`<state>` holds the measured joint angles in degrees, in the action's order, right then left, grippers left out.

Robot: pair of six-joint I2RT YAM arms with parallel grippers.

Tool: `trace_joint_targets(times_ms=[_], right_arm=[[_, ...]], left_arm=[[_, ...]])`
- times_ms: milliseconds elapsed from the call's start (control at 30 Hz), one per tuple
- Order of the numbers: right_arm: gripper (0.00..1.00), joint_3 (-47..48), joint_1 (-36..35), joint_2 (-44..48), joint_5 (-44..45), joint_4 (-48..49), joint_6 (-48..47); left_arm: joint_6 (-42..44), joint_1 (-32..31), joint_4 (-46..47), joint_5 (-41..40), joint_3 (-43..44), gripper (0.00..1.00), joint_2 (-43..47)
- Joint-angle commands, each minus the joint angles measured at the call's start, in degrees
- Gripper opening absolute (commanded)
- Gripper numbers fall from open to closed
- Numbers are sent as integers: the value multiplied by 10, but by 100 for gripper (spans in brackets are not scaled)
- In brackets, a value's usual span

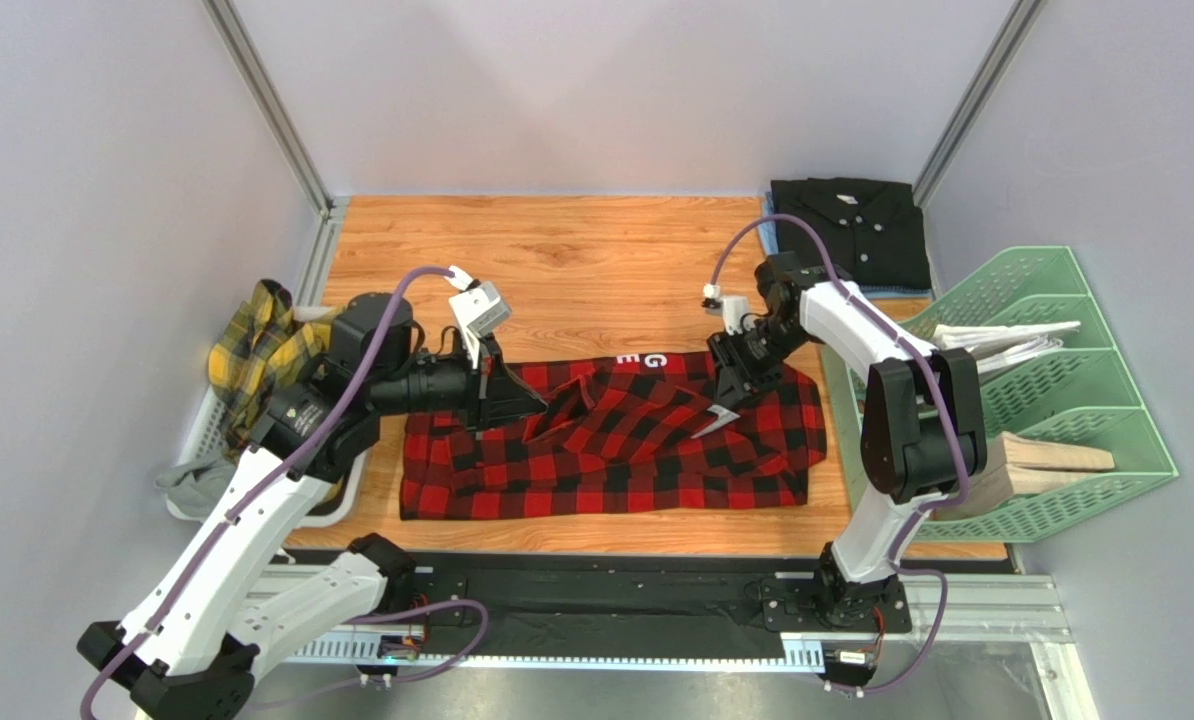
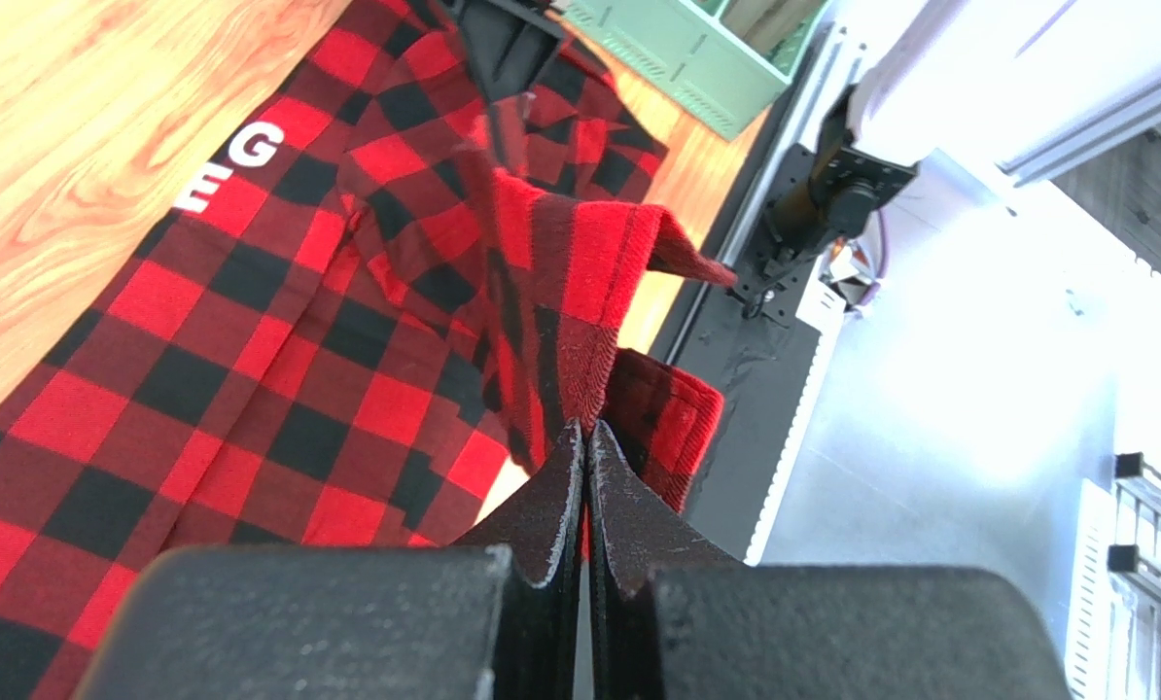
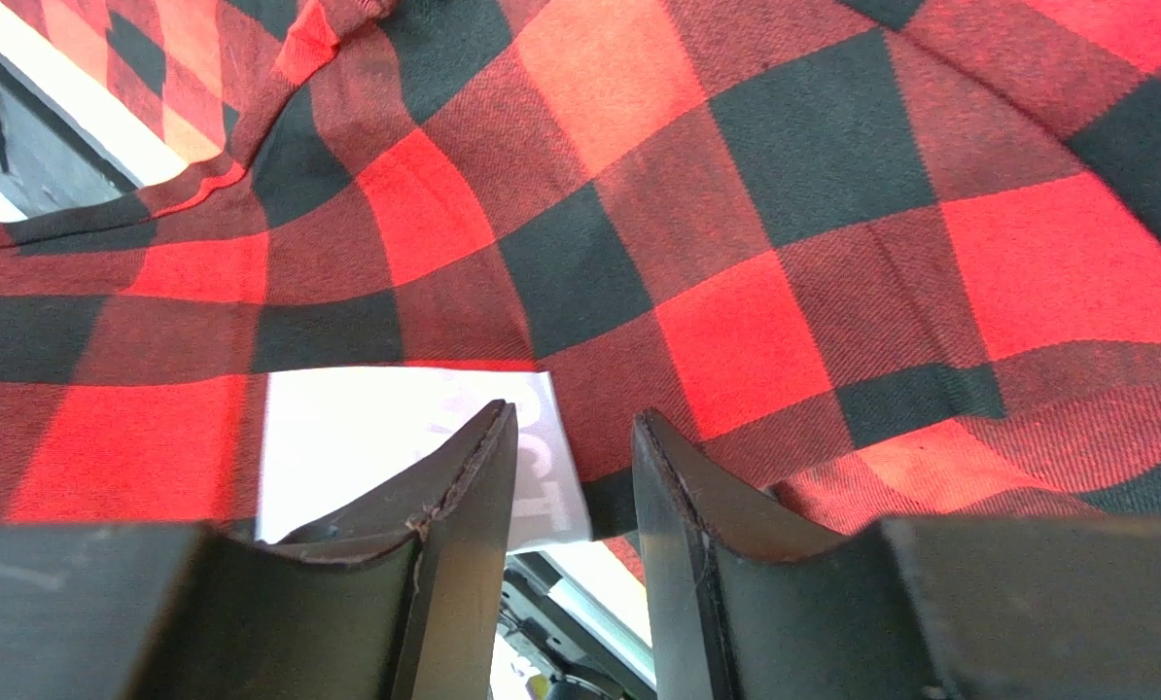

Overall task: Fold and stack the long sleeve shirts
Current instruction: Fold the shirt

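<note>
The red-and-black check shirt [image 1: 618, 443] lies spread across the middle of the table, its white letters [image 1: 641, 362] at the far edge. My left gripper [image 1: 533, 405] is shut on a raised fold of this shirt [image 2: 572, 292], which stands up as a ridge from the fingertips [image 2: 587, 426]. My right gripper [image 1: 726, 393] hovers over the shirt's right part, jaws apart. The cloth edge and a white label [image 3: 382, 438] sit just past its tips [image 3: 572, 423]. A folded black shirt [image 1: 848, 228] lies at the back right. The yellow plaid shirt [image 1: 265, 360] is crumpled at the left.
A green file rack [image 1: 1069, 390] with folded white and beige cloths stands at the right edge. The yellow shirt rests in a pale tray [image 1: 198, 428] with a grey cloth [image 1: 190, 483]. The black base rail [image 1: 618, 600] runs along the near edge.
</note>
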<state>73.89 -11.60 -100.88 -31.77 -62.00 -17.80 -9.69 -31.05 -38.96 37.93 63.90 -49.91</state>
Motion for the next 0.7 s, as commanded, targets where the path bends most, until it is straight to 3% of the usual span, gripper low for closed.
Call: trace_joint_targets(times_ms=[0, 133, 333, 667], right_arm=[[40, 11, -2, 6, 7, -8, -23], [42, 49, 12, 2, 33, -15, -20], [53, 100, 30, 5, 63, -43, -28], [56, 93, 29, 44, 43, -73, -20]], left_arm=[[-8, 1, -7, -22, 7, 0, -17], [-23, 9, 1, -94, -22, 0, -40], [-27, 54, 28, -159, -41, 0, -104], [41, 157, 77, -195, -116, 0, -183]])
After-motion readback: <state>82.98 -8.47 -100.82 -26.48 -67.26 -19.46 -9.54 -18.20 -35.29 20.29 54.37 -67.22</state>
